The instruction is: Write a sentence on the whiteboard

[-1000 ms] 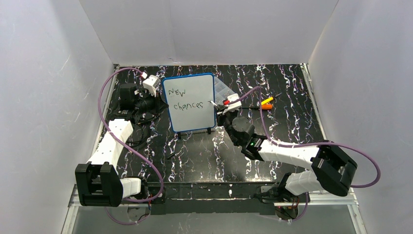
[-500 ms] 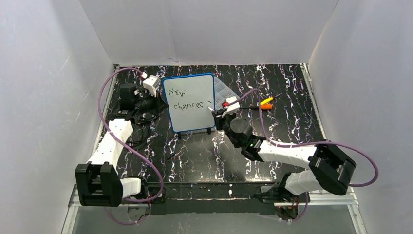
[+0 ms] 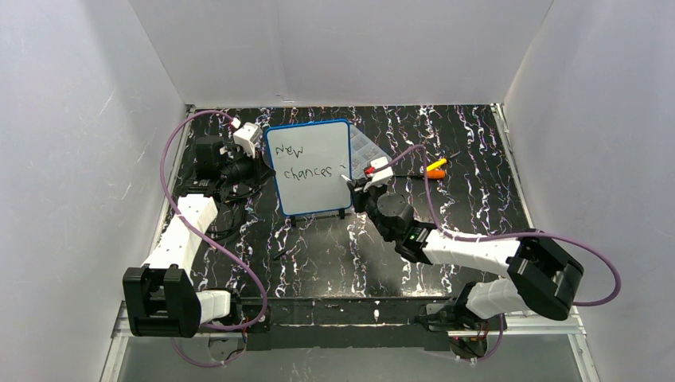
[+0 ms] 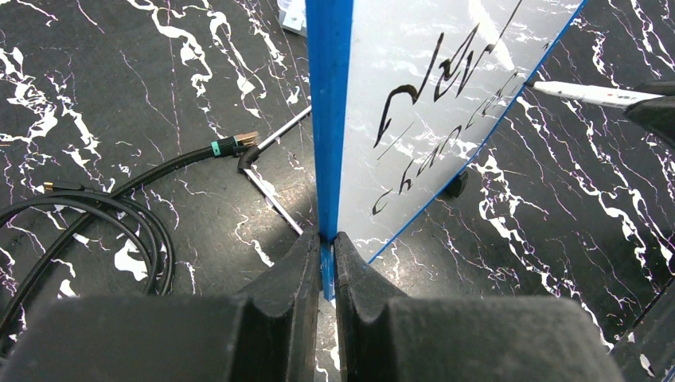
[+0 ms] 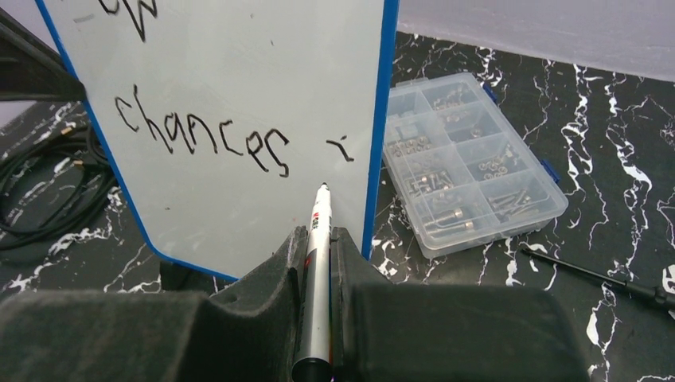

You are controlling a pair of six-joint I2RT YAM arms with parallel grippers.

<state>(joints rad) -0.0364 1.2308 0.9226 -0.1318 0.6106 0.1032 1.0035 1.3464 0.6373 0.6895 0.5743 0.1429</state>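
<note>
A: Which way did the whiteboard (image 3: 310,167) sit?

B: Upright on its feet on the table (image 3: 334,255), long axis vertical, written face turned twd the right gripper (image 5: 318,235). From the left wrist cam its blue edge ran straight up and away from the fingertips.

A: And the left gripper (image 4: 326,239)?

B: Closed tight on the board's left frame edge, one finger on each side of the blue strip. Nothing else in it.

A: Right one?

B: Jaws closed on a pen (image 5: 316,263), barrel lying along the slot btwn the fingers, tip pointing fwd at the board face. The tip sat just ahead of the fingertips, low on the board near its right edge. Couldn't tell if it actually touched the surface; the angle was too flat.

A: What was written?

B: The sentence (image 3: 298,161) had 2 lines: "New" on top, "chances" under it. Plus 1 short stroke (image 5: 341,149) just above the pen tip, right of "chances".

A: Counts?

B: 1 board, 1 pen, 2 grippers, both gripping. Also 1 clear box (image 5: 470,159) w/ small metal parts, lying flat beyond the right gripper's fingers, off to their right and just past the board's edge. Black cables (image 4: 95,215) lay coiled left of the left fingers.
</note>
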